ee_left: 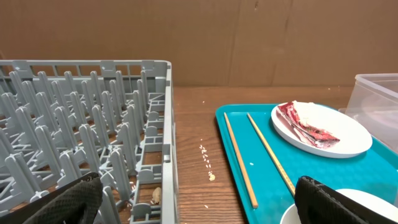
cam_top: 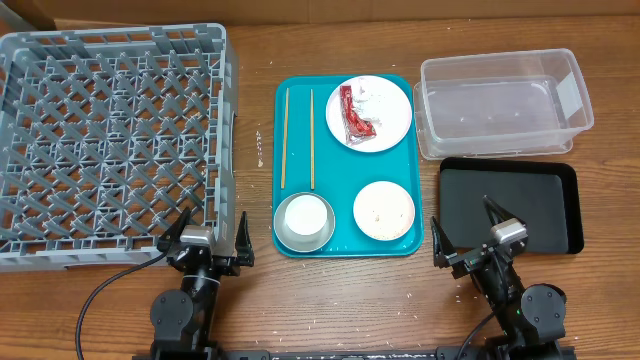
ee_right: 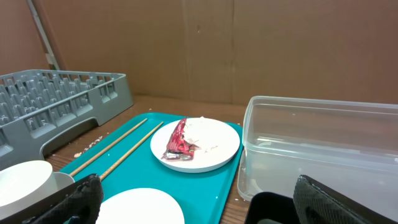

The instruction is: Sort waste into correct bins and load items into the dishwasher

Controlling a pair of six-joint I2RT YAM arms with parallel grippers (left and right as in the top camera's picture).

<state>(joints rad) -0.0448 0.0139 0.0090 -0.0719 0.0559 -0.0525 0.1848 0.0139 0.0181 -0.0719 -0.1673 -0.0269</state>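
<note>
Pincers: left pincer [cam_top: 213, 228] and right pincer [cam_top: 463, 218] both spread wide, nothing between the fingers. Both are raised at the near edge of the counter [cam_top: 340, 300].
Dish rack: grey dish rack [cam_top: 110, 130] ahead and to the left of the left pincer, its near right corner just below that pincer.
Teal tray: teal tray [cam_top: 335, 170] ahead, between the two pincers.
Chopsticks: two chopsticks [cam_top: 285, 140] parallel on the tray's left part, running straight away from the left pincer.
Plate: white plate [cam_top: 390, 110] at the tray's far right corner, well ahead of both pincers.
Wrapper: red wrapper [cam_top: 355, 118] on the plate's left half. A white tissue [ee_right: 202, 127] lies against it.
Bowls: deep bowl [cam_top: 305, 222] at the tray's near left corner, just ahead-right of the left pincer. Shallow bowl [cam_top: 384, 210], with a few brown crumbs in it, at the near right corner, ahead-left of the right pincer.
Loose rice: rice grains [ee_left: 205, 152] on the counter between rack and tray, ahead of the left pincer.
Black tray: black tray [cam_top: 520, 205] directly ahead of the right pincer.
Clear tub: clear tub [cam_top: 500, 105] beyond the black tray, far ahead of the right pincer.
</note>
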